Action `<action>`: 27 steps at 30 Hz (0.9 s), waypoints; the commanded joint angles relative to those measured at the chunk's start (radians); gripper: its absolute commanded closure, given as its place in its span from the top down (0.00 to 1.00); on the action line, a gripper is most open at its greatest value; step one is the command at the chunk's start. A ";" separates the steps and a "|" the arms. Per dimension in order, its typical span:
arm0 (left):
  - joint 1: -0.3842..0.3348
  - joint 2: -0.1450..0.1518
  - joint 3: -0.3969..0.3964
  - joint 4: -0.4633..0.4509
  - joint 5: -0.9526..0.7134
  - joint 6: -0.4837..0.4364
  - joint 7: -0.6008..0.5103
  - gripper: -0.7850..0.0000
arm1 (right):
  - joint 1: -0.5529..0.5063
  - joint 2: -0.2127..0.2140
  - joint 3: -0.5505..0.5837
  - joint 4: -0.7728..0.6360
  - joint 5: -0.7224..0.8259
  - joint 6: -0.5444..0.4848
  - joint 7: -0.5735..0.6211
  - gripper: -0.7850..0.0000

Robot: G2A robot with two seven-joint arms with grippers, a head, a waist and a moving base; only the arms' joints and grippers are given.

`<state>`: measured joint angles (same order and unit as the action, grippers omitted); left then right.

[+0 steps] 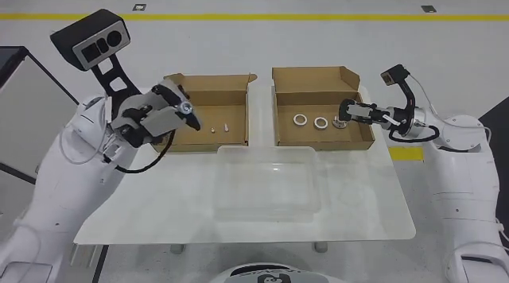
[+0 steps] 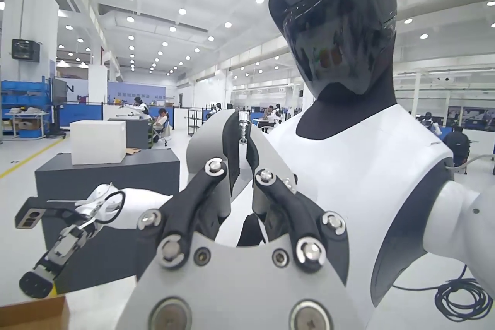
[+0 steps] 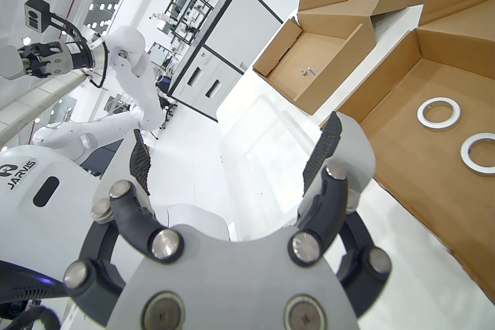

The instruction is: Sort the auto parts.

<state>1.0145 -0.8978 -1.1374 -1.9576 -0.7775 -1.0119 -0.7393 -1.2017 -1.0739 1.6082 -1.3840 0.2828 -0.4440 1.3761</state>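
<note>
My left hand (image 2: 241,132) is clamped on a small threaded screw (image 2: 242,125), pinched at the very tips of the fingers. In the top view that hand sits at about 10 o'clock on the counter (image 1: 366,203), over the 9 o'clock side of the left box (image 1: 205,84).

The left box is open cardboard at roughly 11 o'clock. I see two small metal pins (image 3: 304,71) on its floor, just beside each other toward its 3 o'clock wall.

My right hand (image 3: 236,128) has its fingers spread wide with nothing between them. It is at about 2 o'clock on the counter, over the 3 o'clock side of the right box (image 1: 314,84). It is high above the box floor.

The right box is also open and stands just beside the left one, at about 1 o'clock. Two flat metal rings (image 3: 439,113) lie side by side on its floor, apart from each other, with one nearer to my right hand.

A clear tray (image 1: 270,149) sits at the centre of the counter, on the 6 o'clock side of both boxes.
</note>
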 commanded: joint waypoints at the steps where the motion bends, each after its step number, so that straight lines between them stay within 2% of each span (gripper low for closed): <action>1: 0.007 -0.007 0.006 -0.012 -0.022 0.000 0.014 0.00 | 0.000 0.000 0.000 0.000 0.000 0.000 0.000 1.00; 11: 0.019 -0.051 0.008 -0.014 -0.214 0.000 -0.066 0.00 | 0.000 0.000 0.000 0.000 0.000 0.000 0.000 1.00; 16: 0.021 -0.070 0.008 -0.014 -0.238 0.000 -0.068 0.00 | 0.000 0.000 0.000 0.000 0.000 0.000 0.000 1.00; 22: 0.017 -0.084 0.000 0.001 -0.190 0.000 -0.069 0.00 | 0.000 0.000 0.000 0.000 0.000 0.000 0.000 1.00; 27: 0.025 -0.084 -0.042 0.027 -0.043 0.009 -0.078 0.00 | 0.000 0.000 0.000 0.000 0.000 0.000 0.000 1.00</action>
<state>1.0367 -0.9824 -1.1700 -1.9342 -0.8515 -1.0068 -0.8134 -1.2017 -1.0739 1.6082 -1.3840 0.2828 -0.4440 1.3761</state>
